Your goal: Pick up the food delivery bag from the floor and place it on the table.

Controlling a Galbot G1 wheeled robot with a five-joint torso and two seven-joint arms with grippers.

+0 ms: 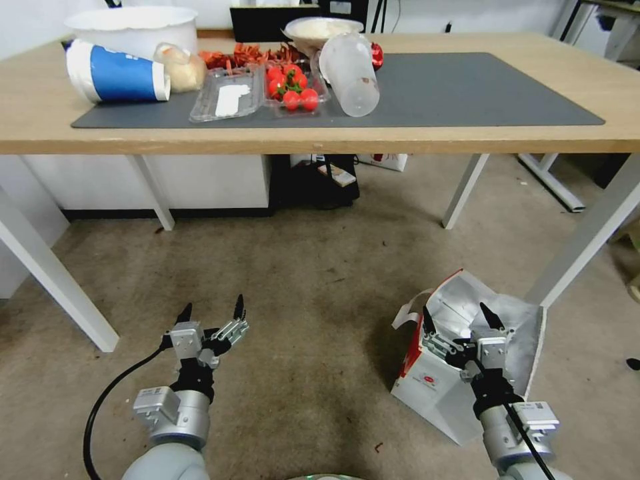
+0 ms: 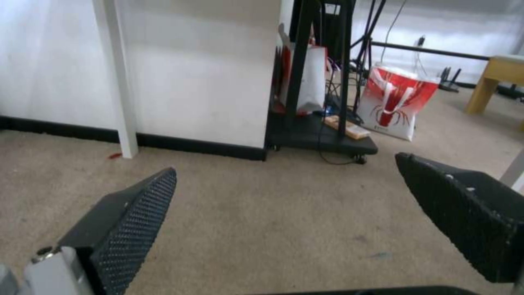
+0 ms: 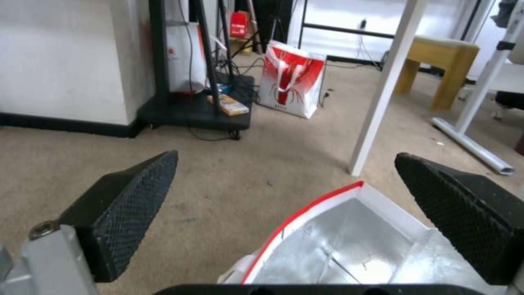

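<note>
Fingers (image 1: 427, 321) spread above foil-lined bag (image 1: 437, 393).

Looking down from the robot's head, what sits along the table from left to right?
Blue and white cup lying on its side → clear empty plastic tray → punnet of red tomatoes → clear plastic cup tipped over → bare stretch of dark grey mat on the table.
</note>
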